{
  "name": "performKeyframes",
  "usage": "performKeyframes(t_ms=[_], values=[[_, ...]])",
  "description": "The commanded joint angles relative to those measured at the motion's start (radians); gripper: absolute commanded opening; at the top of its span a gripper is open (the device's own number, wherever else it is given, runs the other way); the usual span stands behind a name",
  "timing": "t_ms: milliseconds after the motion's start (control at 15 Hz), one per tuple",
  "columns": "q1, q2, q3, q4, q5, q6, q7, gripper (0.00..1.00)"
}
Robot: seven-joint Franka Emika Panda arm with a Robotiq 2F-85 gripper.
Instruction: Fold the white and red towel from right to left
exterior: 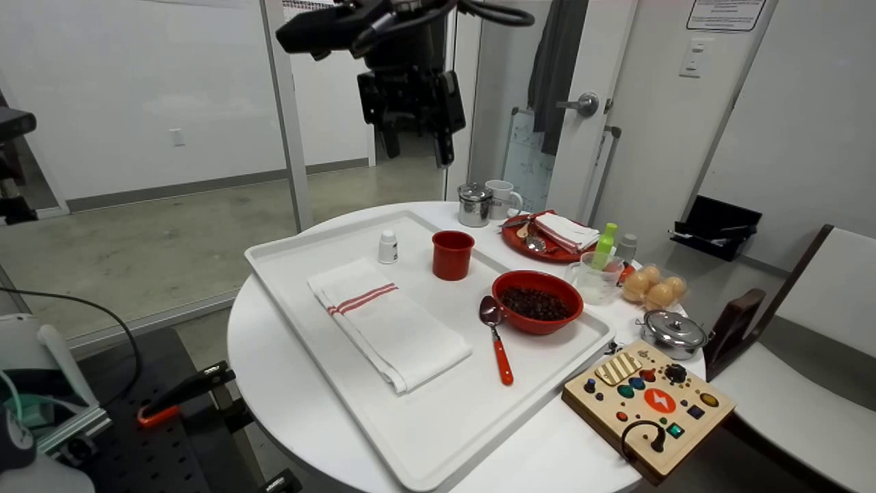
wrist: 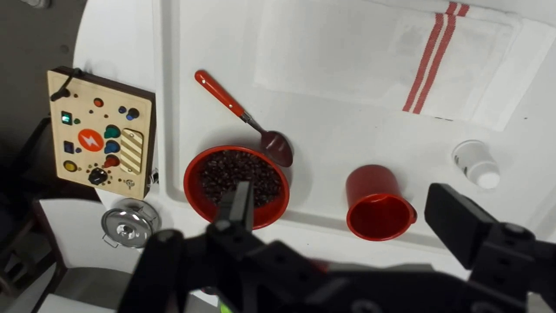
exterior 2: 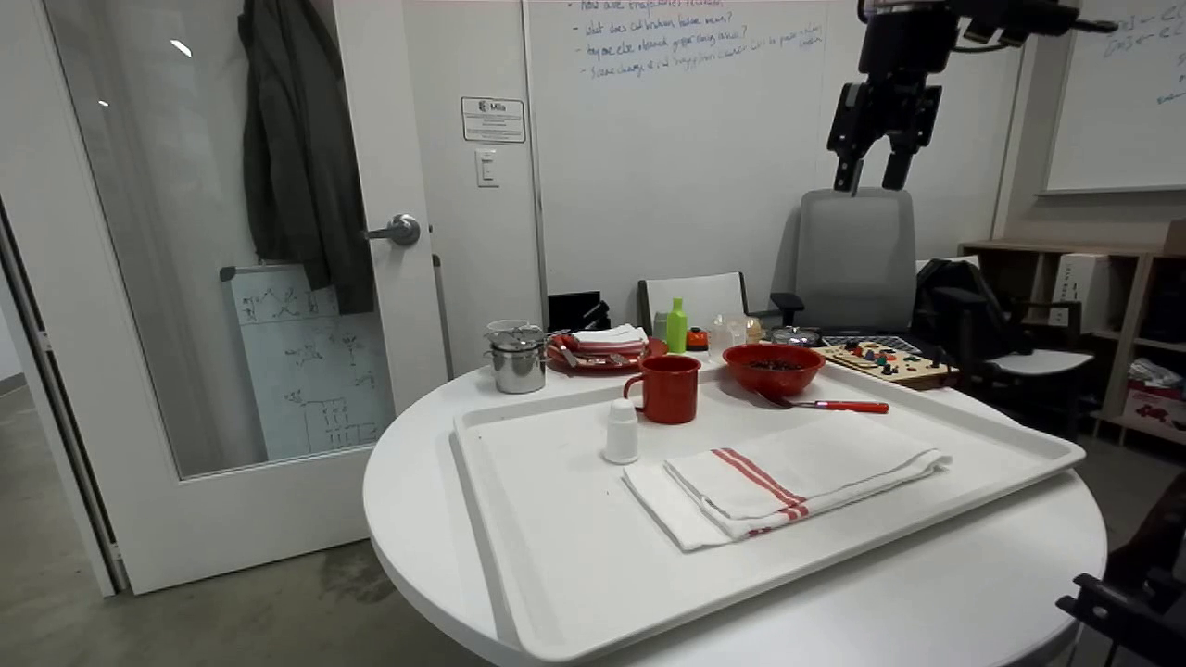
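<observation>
The white and red towel lies flat and folded in layers on the large white tray. Its red stripes cross it near the end by the white shaker, where a lower layer sticks out past the upper one. It also shows in an exterior view and at the top of the wrist view, partly cut off. My gripper hangs high above the table, well apart from the towel. Its fingers are spread with nothing between them, in an exterior view and the wrist view.
On the tray stand a white shaker, a red mug, a red bowl of dark beans and a red-handled spoon. Beyond it are a red plate with another striped cloth, a steel pot and a button box.
</observation>
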Motion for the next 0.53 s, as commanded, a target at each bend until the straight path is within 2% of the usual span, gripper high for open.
performKeyframes(t_ms=[0, 267, 467], values=[[-0.043, 0.097, 0.003, 0.019, -0.073, 0.056, 0.071, 1.00], [-0.069, 0.171, -0.024, 0.013, -0.097, 0.038, 0.074, 1.00], [-0.068, 0.223, -0.055, 0.009, -0.063, 0.028, 0.039, 1.00]])
